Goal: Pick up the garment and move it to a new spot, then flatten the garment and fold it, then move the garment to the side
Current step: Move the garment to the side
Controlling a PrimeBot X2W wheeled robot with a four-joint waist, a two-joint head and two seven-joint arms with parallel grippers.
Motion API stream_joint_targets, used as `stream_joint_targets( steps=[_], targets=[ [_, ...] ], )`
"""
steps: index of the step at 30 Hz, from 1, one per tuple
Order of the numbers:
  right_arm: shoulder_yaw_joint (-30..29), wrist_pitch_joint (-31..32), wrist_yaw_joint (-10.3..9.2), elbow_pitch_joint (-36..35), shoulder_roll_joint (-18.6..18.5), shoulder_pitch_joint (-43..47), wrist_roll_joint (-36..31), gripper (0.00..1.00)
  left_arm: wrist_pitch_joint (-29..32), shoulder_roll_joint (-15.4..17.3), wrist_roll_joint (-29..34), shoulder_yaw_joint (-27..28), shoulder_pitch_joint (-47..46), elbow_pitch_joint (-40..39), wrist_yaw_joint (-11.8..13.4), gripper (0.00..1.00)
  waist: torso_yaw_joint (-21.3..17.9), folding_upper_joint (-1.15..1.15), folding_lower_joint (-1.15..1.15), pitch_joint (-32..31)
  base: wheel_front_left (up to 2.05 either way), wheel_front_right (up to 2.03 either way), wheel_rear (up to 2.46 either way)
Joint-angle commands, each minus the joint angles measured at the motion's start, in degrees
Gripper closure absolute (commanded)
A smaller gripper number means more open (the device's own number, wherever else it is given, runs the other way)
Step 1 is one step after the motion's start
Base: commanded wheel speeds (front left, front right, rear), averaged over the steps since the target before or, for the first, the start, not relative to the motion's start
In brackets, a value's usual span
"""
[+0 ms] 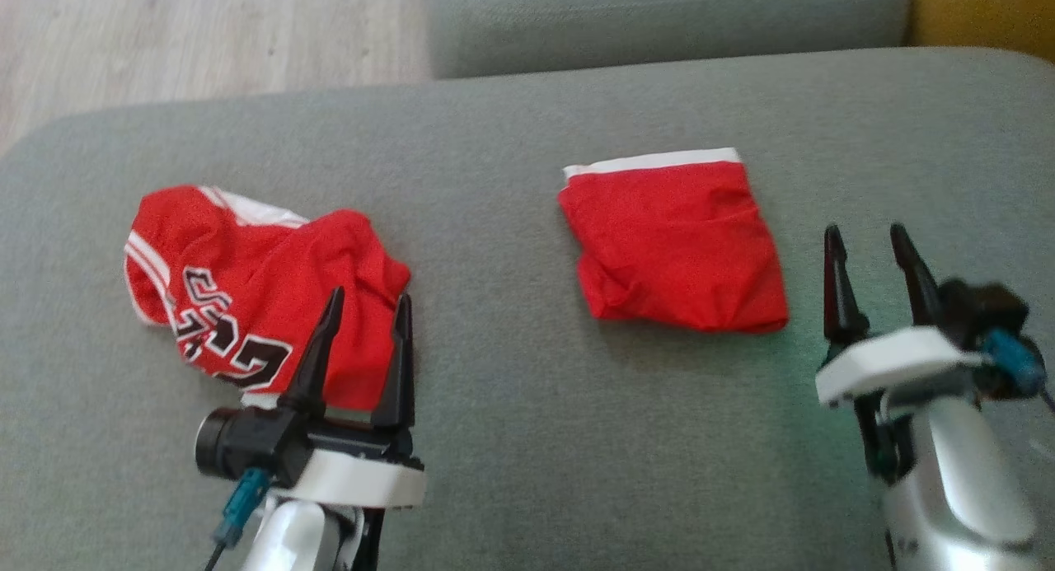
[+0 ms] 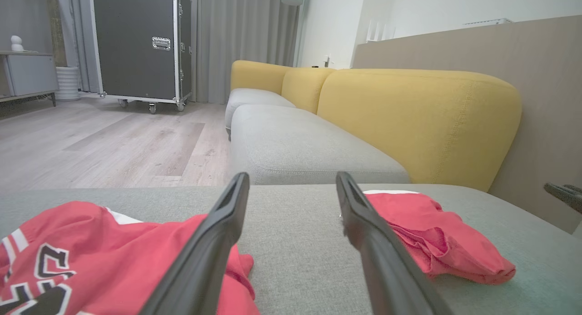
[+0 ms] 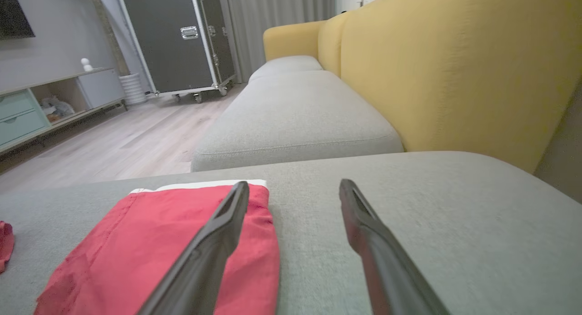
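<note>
Left of the folded red cloth garment [image 1: 674, 241], the left gripper [image 1: 370, 296] hovered spread at a crumpled red jersey [image 1: 264, 266], apparently to grasp it; the right gripper [image 1: 865, 229] gaped empty.

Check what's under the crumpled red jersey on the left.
The jersey lies on the grey cushion, which shows around it. Anything directly beneath is hidden by its bunched folds.
</note>
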Motion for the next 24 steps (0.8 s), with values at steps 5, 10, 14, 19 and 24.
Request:
stream_joint_targets(
  steps=[5,10,14,19,24],
  targets=[
    [-1.3,5.8,-0.04,6.6,0.0,-10.1,0.7,0.00,-0.3,0.1,0.0,0.0,-5.3,-1.7,-0.2,0.00,5.2,0.00,0.00,4.8,0.00,0.00,0.00],
    [-5.9,9.3,-0.04,16.8,0.0,-15.6,-0.4,0.00,-0.3,0.1,-0.6,-1.3,-6.5,-1.3,0.1,0.00,8.2,0.00,0.00,6.3,0.00,0.00,0.00],
    [-8.2,10.4,-0.04,24.0,0.0,-18.9,-2.1,0.00,-0.3,0.1,-1.0,-1.7,-6.8,-1.0,0.4,0.00,9.6,0.00,0.00,6.7,0.00,0.00,0.00],
    [-8.4,9.7,-0.04,30.6,0.0,-21.4,-5.5,0.14,-0.3,0.1,-1.2,-1.8,-6.7,-1.0,0.8,0.00,9.9,0.00,0.00,6.7,0.00,0.00,0.00],
    [-7.8,5.7,-0.04,32.3,-0.1,-22.9,-11.0,1.00,-0.3,0.1,-1.0,-1.4,-6.6,-0.9,1.1,0.00,8.7,0.00,0.00,5.9,0.00,0.00,0.00]
  ],
)
